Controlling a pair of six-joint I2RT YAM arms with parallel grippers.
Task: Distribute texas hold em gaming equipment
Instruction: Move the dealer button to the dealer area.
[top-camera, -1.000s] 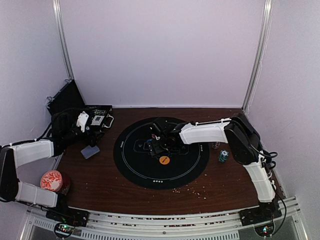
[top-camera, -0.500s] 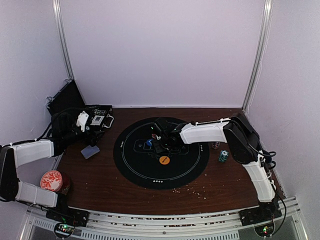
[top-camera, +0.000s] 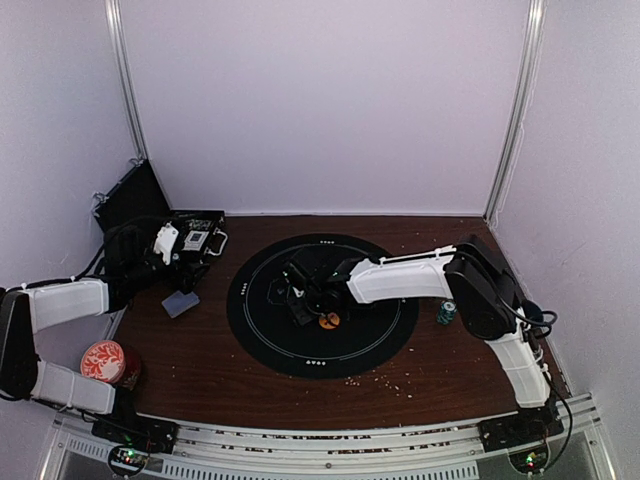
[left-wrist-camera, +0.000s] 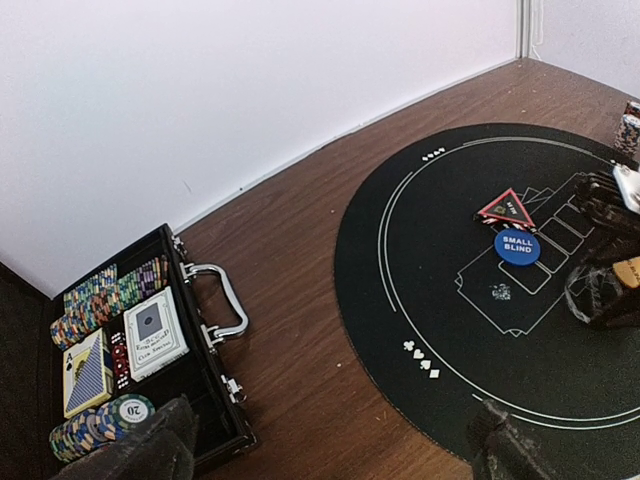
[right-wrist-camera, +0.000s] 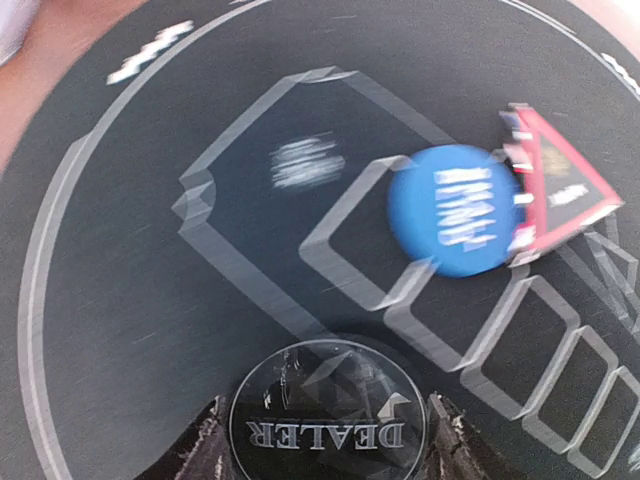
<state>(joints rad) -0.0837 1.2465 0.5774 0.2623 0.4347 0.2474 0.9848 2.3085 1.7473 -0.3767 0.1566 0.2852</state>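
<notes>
In the right wrist view my right gripper is shut on a clear round DEALER button, a finger at each side, just over the black round mat. Past it on the mat lie a blue button and, touching it, a red triangle marker. From above, the right gripper is left of the mat's centre, beside the orange button. My left gripper is open over bare wood, between the open chip case and the mat. The case holds striped chips and card decks.
A grey-blue card pack lies on the wood left of the mat. A red-topped can stands at the near left. A teal chip stack sits right of the mat, by the right arm. Walls close off the back and both sides.
My right gripper has closed on the DEALER button and moved left and nearer across the mat. The left arm has stayed where it was.
</notes>
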